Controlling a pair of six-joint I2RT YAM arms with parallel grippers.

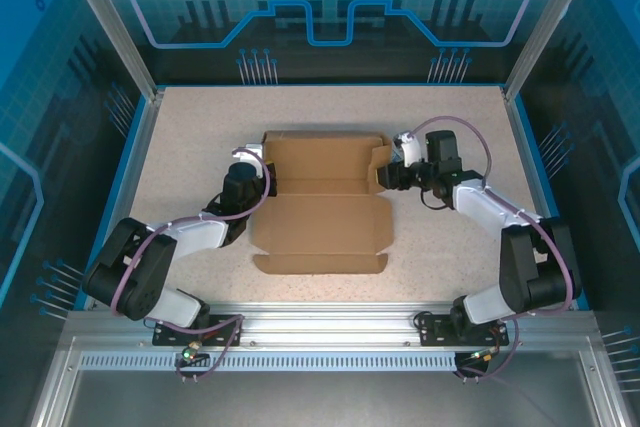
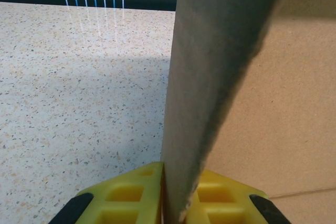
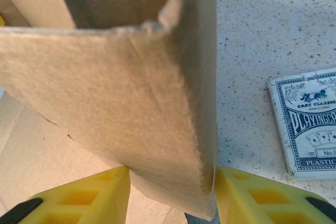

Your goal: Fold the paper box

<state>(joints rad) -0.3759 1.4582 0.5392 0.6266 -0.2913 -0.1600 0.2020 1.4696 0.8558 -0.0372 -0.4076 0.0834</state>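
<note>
Left pincer (image 2: pixel 176 195): pressed together on the left side wall of the paper box (image 1: pixel 320 207); the cardboard edge stood upright between its yellow pads (image 2: pixel 131 198)
Right pincer (image 3: pixel 173 198): its pads sat either side of a doubled corner flap at the box's right side, close against the cardboard; whether they were already pinching it could not be told
Why held so: judged, each arm took one side of the box so both side walls could be raised and turned inward together; the left grip also steadied the sheet while the right worked its corner
Paper box: mid-table between the two arms; far wall and side flaps were raised, while the wide near panel lay flat toward the arm bases, not yet folded
Around: a playing-card pack (image 3: pixel 304 124) lay on the speckled table (image 1: pixel 180 147) just right of the box, beside the right pincer
In the way: judged, the pack sat close enough to the box's right side to catch a finger or a flap swinging outward; the flat near panel left little room in front of the box
</note>
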